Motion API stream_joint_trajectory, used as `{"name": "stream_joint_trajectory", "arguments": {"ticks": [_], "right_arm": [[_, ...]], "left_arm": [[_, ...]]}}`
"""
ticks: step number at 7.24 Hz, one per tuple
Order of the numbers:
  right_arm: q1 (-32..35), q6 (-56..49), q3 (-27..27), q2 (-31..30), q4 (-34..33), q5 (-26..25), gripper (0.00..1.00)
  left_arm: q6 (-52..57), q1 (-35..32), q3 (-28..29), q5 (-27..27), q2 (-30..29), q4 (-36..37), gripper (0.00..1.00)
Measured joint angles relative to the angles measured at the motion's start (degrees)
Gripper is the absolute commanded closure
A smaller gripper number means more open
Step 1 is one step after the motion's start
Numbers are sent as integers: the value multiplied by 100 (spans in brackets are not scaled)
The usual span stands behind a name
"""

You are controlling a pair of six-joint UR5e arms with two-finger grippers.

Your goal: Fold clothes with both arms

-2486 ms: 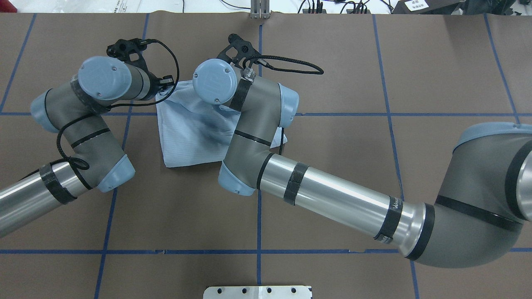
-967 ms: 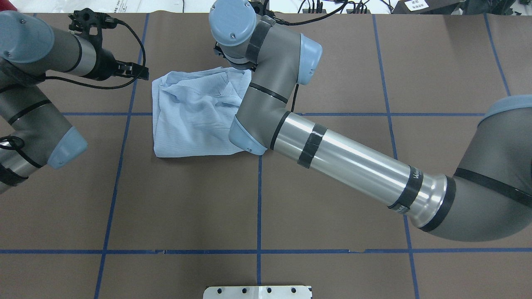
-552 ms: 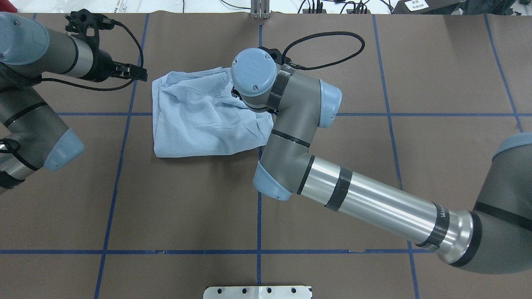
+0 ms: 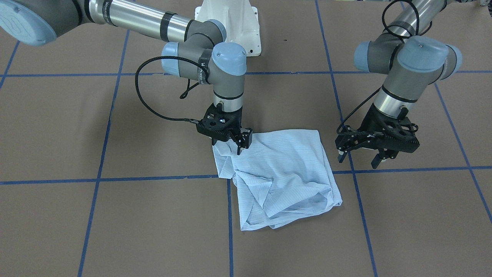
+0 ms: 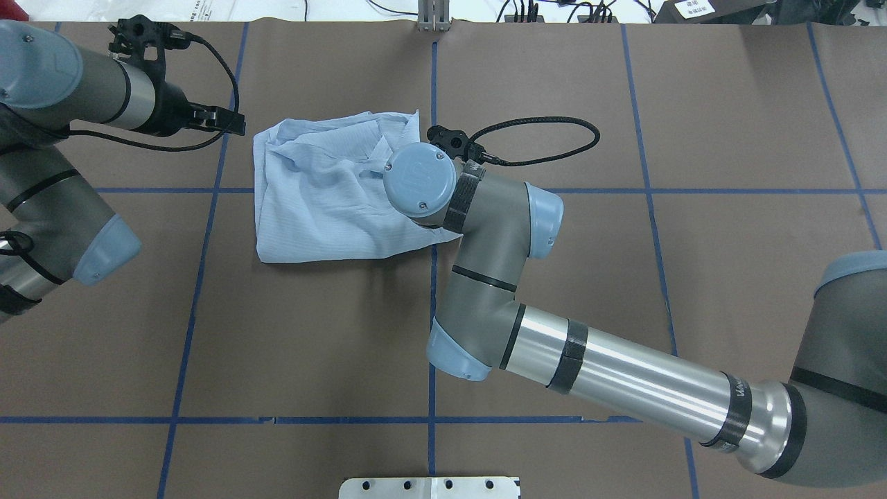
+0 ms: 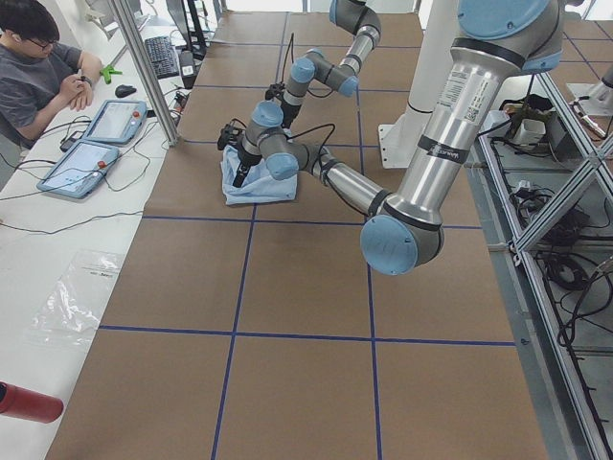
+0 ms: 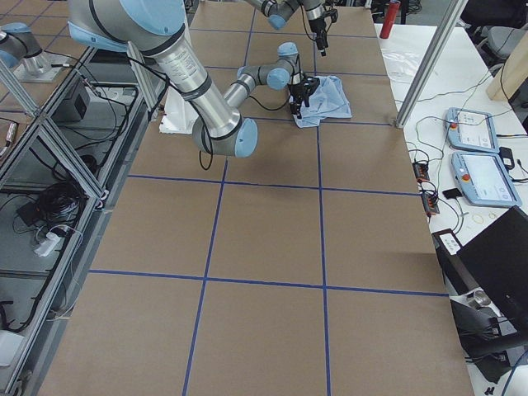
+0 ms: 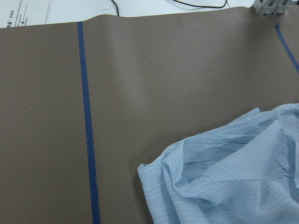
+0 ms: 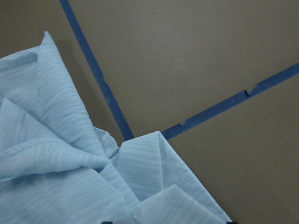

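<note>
The pale blue striped shirt [image 4: 284, 173] lies in a loosely folded, wrinkled bundle on the brown table; it also shows in the overhead view [image 5: 319, 201]. My right gripper [image 4: 226, 148] hangs over the shirt's corner nearest the robot, jaws apart, fingertips at the cloth. In the overhead view it is hidden under its own wrist. The right wrist view shows folded shirt edges [image 9: 60, 154] below it. My left gripper [image 4: 359, 158] is open and empty, just beside the shirt's other side, also seen from overhead [image 5: 235, 125]. The left wrist view shows a shirt corner [image 8: 233, 177].
Blue tape lines [image 5: 432, 312] grid the brown table. The white pedestal base [image 4: 230, 23] stands at the robot's side. A metal plate [image 5: 429, 487] sits at the near edge. An operator [image 6: 38, 67] with tablets [image 6: 96, 144] sits beyond the far edge.
My right wrist has moved back from the shirt's far edge toward the robot, uncovering the collar corner. My left gripper let go earlier, drew off to the left, and now holds still.
</note>
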Motion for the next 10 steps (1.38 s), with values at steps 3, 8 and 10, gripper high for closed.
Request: {"name": "stream_joint_trajectory", "arguments": {"ticks": [3, 8, 10], "right_arm": [[-6, 0, -94, -29, 2, -164, 100], [267, -56, -1061, 335, 654, -313, 100], [286, -149, -1129, 438, 721, -323, 0]], "left_arm": [[-10, 8, 20, 7, 0, 0, 0], [-43, 11, 31, 12, 0, 0, 0], [-50, 11, 30, 6, 0, 0, 0]]}}
